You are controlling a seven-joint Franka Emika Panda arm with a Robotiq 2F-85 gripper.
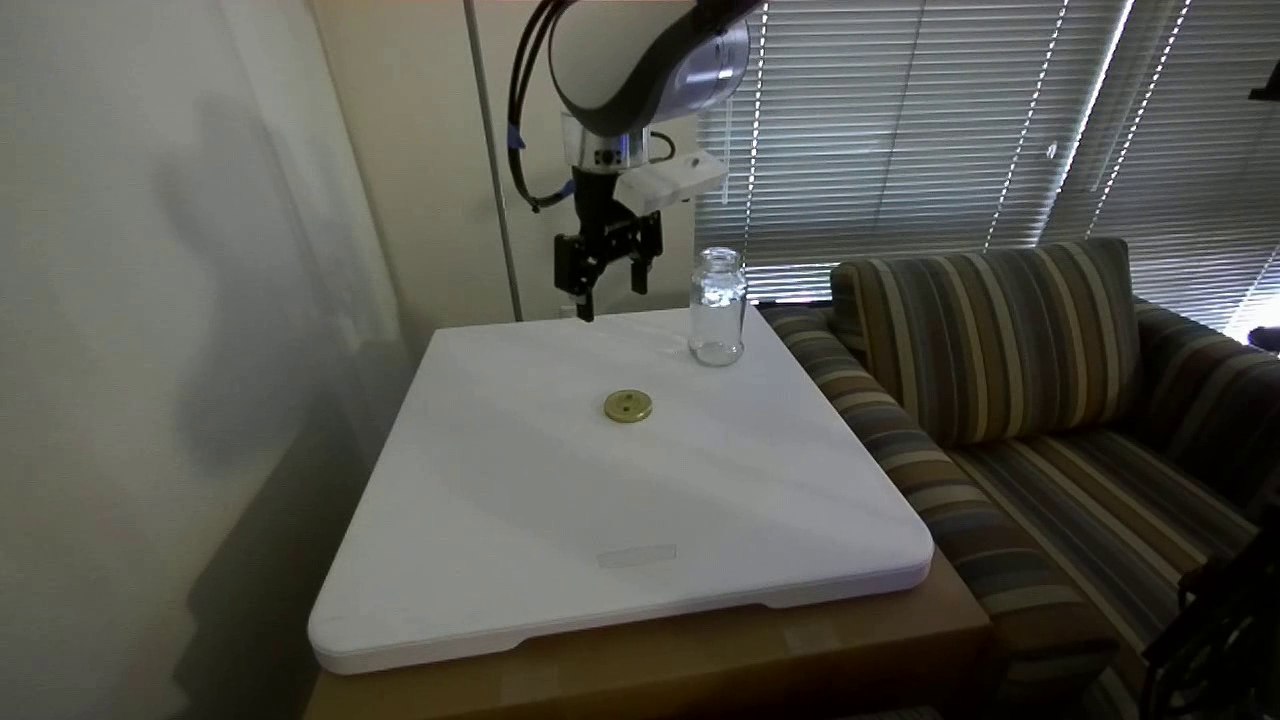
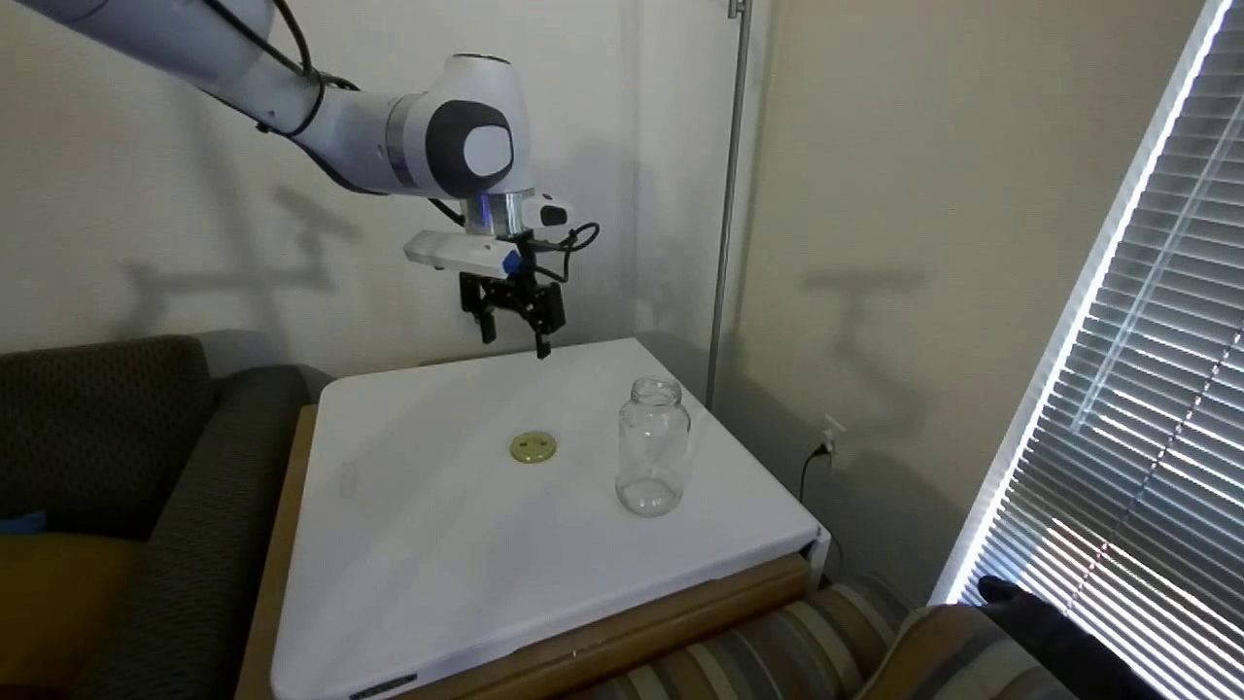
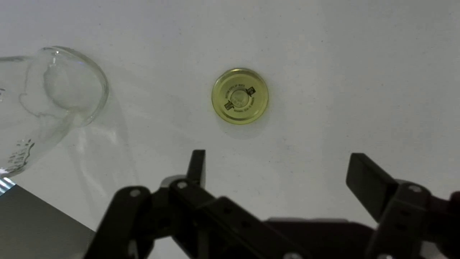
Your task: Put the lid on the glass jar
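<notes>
The lid [image 3: 240,96], a flat gold disc, lies on the white tabletop with printing around its centre. Both exterior views show it too, as a small round piece [image 1: 628,406] near the middle of the table [image 2: 428,544]. The glass jar [image 2: 653,447] stands upright and uncovered, a short way from the lid. In the wrist view part of the clear jar [image 3: 54,93] is cut off by the left edge. My gripper [image 1: 612,292] hangs above the table, higher than the lid and touching nothing. Its fingers [image 3: 370,183] are spread wide, with only bare tabletop seen between them.
A striped sofa [image 1: 990,350] borders one side of the table, with its armrest close to the edge. Behind stand walls, a metal pole [image 2: 729,204] and window blinds [image 1: 900,130]. The tabletop rests on a brown box [image 1: 650,655].
</notes>
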